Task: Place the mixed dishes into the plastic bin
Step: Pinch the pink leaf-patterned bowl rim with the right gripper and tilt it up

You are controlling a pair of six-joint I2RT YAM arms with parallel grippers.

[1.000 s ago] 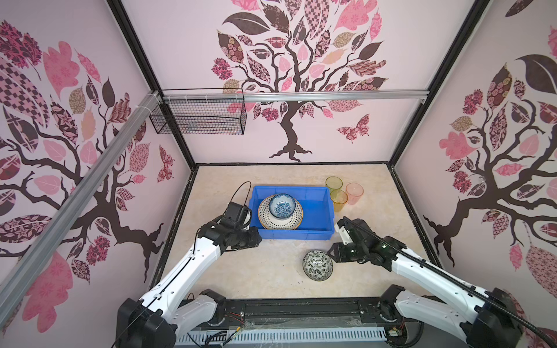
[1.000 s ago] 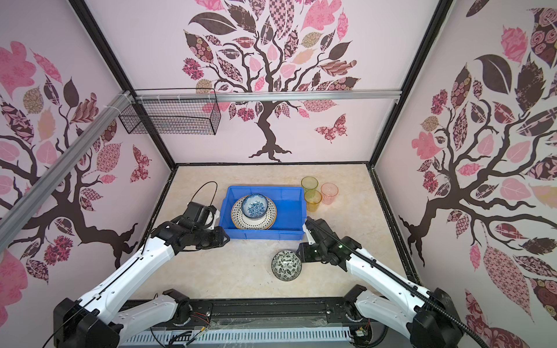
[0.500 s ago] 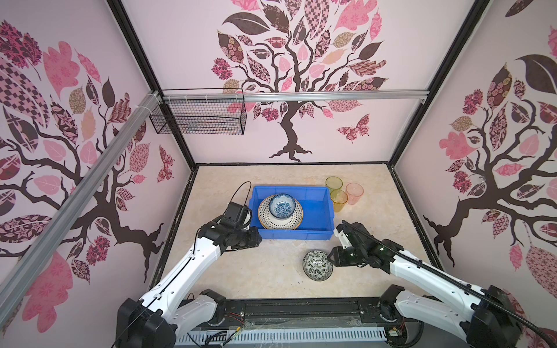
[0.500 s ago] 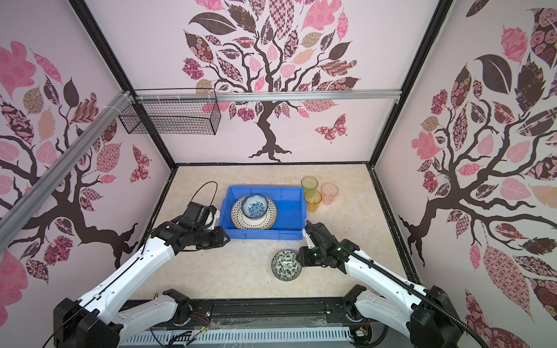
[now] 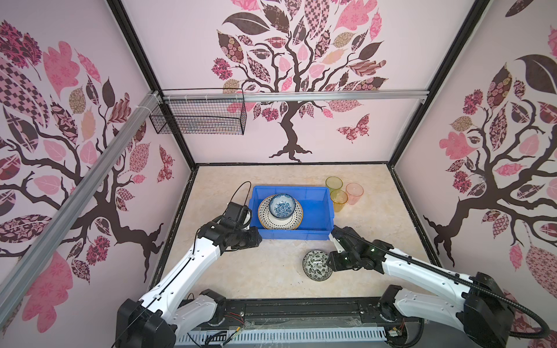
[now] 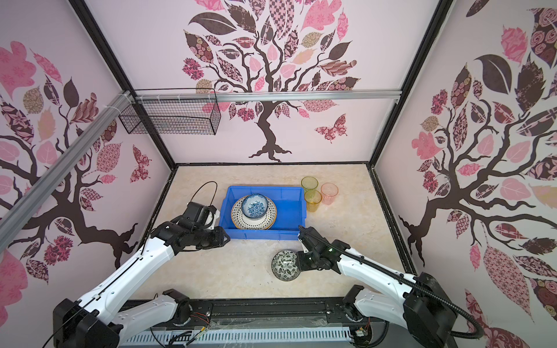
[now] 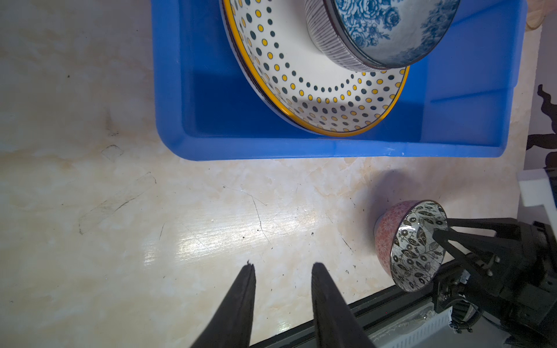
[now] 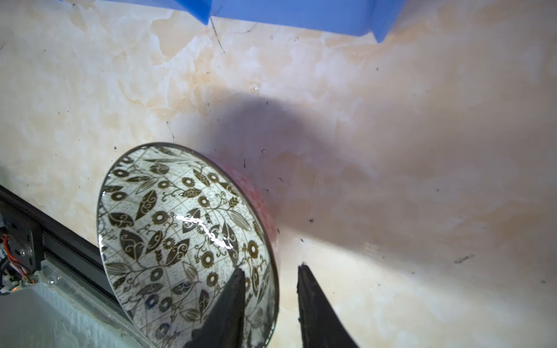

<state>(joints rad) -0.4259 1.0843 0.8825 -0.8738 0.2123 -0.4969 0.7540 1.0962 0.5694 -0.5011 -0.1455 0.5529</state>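
The blue plastic bin (image 5: 297, 235) (image 7: 301, 149) holds a dotted-rim plate (image 5: 280, 225) (image 7: 316, 99) with a blue floral bowl (image 5: 281, 206) (image 7: 382, 27) with a striped outside on it. In front of the bin a black-white leafy bowl (image 5: 316, 265) (image 6: 284, 265) (image 8: 168, 229) rests on the table. My right gripper (image 5: 330, 261) (image 8: 271, 268) straddles its rim, one finger inside, the other outside with a gap to the rim. My left gripper (image 5: 256, 238) (image 7: 281, 265) is open and empty by the bin's front left corner.
Three translucent cups, yellow (image 5: 334, 183), amber (image 5: 339, 199) and pink (image 5: 354, 191), stand right of the bin. A black wire basket (image 5: 199, 117) hangs on the back left rail. The black front rail (image 5: 301, 307) runs close in front of the leafy bowl.
My right gripper has slid toward the leafy bowl and its fingers have narrowed around the rim. The left arm has hardly moved.
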